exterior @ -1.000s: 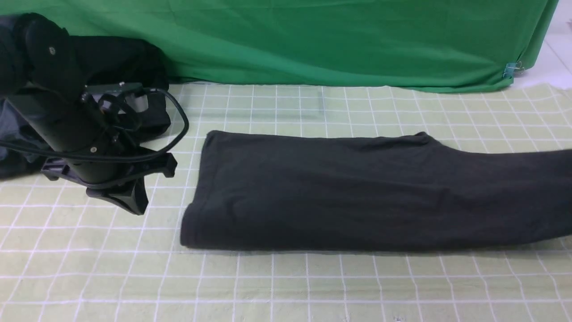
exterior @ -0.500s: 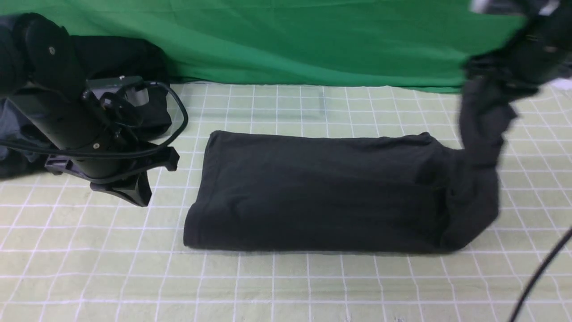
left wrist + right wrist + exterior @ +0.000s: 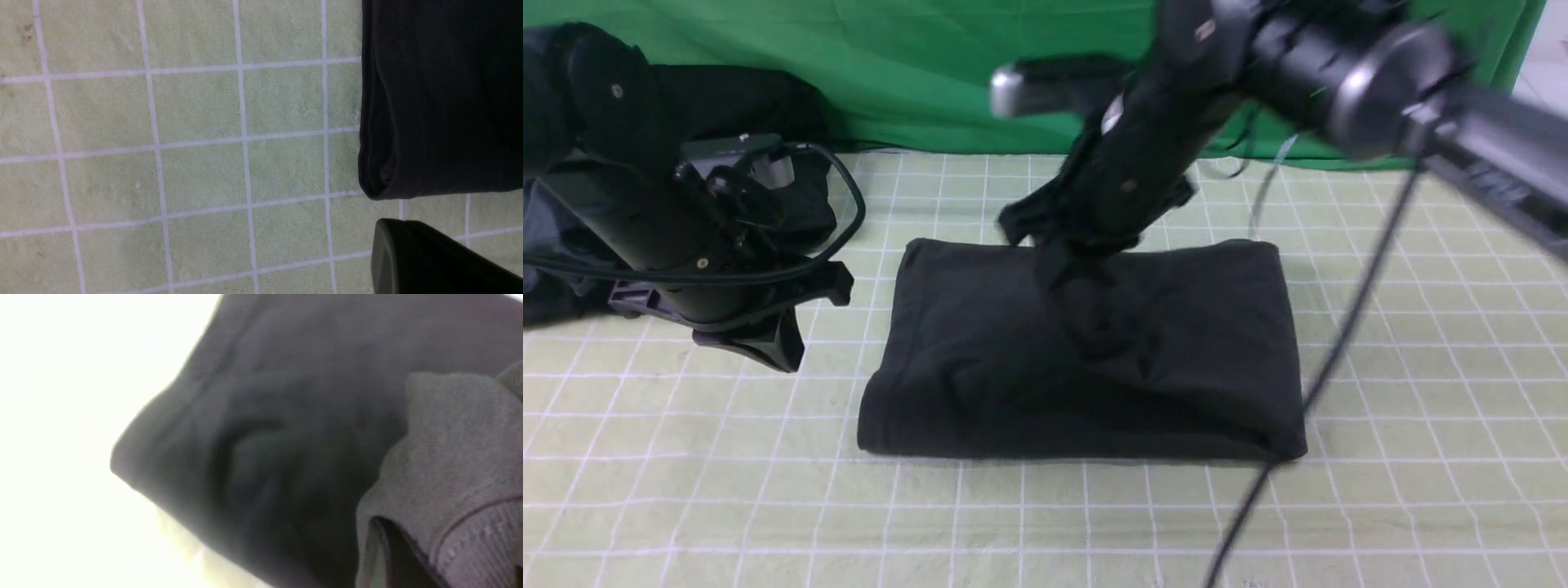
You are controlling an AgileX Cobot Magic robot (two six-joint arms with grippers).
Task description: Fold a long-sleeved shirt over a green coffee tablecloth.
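Charcoal, one long-sleeved shirt (image 3: pixel 980 359) lies on one green coffee tablecloth (image 3: pixel 1045 523).

Bright green backdrop (image 3: pixel 890 65), pale floor (image 3: pixel 1548 41) beyond

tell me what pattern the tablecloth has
Pale yellow-green tablecloth with a grid of thin white lines, clearest in the left wrist view.

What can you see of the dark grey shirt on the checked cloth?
The dark charcoal-grey long-sleeved shirt, soft knit by its look, is folded into a thick, roughly rectangular bundle with rounded, layered edges. It lies on the pale yellow-green gridded tablecloth. The right gripper holds a ribbed-cuffed end of it above its middle, where the fabric hangs creased. No print shows. The left gripper stands beside its left edge, apart.
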